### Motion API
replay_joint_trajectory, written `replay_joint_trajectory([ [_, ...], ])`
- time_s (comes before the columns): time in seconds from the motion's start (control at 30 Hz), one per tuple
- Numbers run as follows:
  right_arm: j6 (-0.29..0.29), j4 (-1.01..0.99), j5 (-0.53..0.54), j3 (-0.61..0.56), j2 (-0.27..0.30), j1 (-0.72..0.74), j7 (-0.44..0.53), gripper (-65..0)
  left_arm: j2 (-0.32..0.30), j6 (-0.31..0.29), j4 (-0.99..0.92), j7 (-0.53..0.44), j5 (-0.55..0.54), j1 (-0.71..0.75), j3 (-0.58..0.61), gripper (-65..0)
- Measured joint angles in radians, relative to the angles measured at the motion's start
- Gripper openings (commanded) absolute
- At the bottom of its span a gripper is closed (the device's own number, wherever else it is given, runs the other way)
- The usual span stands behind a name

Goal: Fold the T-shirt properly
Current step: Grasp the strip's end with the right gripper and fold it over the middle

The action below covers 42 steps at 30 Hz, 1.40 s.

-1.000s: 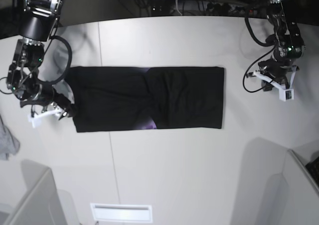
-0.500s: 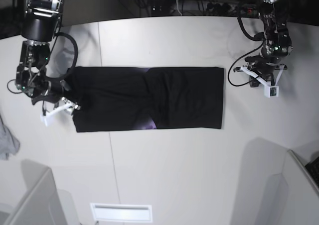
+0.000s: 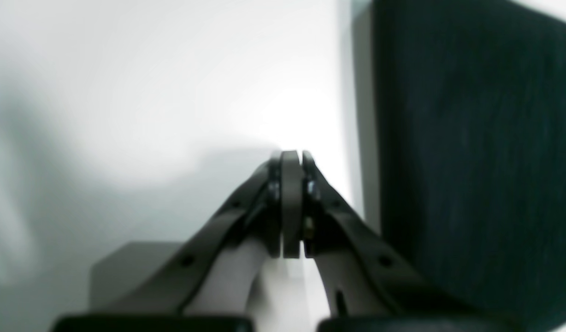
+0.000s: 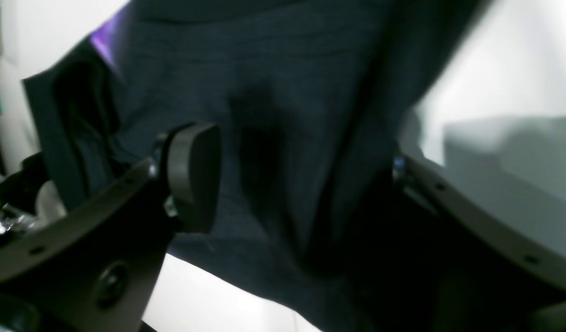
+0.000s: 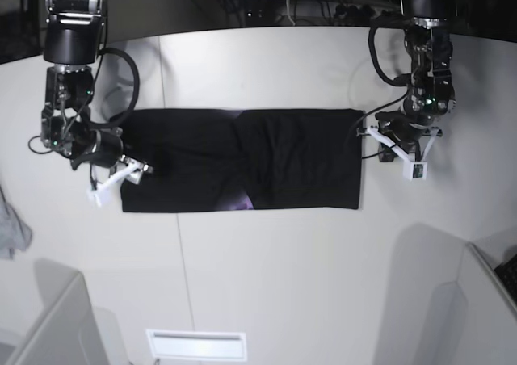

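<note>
While the right gripper [image 4: 292,184] spreads wide over its end, the black T-shirt [image 5: 242,159] lies folded into a long band. A purple print sliver shows. The left gripper [image 3: 292,159], pinched closed and empty, sits just beside the other end.

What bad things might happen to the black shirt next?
1. The right gripper stands wide open over one end of the T-shirt. If it closes on only the top layer, the fold may come apart.
2. The left gripper is shut and hovers over the bare table just beside the shirt's other edge, so it might shove and wrinkle the cloth instead of gripping it.
</note>
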Motion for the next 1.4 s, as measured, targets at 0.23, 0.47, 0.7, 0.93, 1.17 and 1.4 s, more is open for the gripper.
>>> replay_joint_trajectory([
  [0.23, -0.001, -0.004, -0.014, 0.0, 0.011, -0.025, 0.044, -58.4, -0.002, -0.003, -0.064, -0.028, -0.005, -0.05, 0.031, -65.0],
  [0.47, -0.024, 0.057, -0.048, -0.008, 0.029, -0.029, 0.019, -65.0, 0.001, 0.007, -0.081, -0.054, 0.0, -0.085, 0.179, -65.0],
  [0.7, -0.16, 0.304, -0.252, -0.108, 0.034, -0.031, -0.012, -65.0, -0.003, 0.008, -0.078, -0.044, 0.003, -0.11, 0.255, -65.0],
  [0.93, -0.271, 0.469, -0.28, -0.197, -0.011, -0.038, -0.077, -65.0, 0.005, 0.003, -0.077, -0.045, -0.002, -0.113, 0.278, -65.0],
  [1.17, -0.291, 0.632, -0.278, -0.196, -0.076, -0.047, -0.137, -65.0, 0.001, 0.0, -0.076, -0.044, -0.005, -0.109, 0.274, -65.0],
  [1.4, -0.292, 0.658, -0.297, -0.235, -0.122, -0.054, -0.14, -65.0, -0.006, -0.004, -0.076, -0.045, -0.013, -0.105, 0.272, -65.0],
])
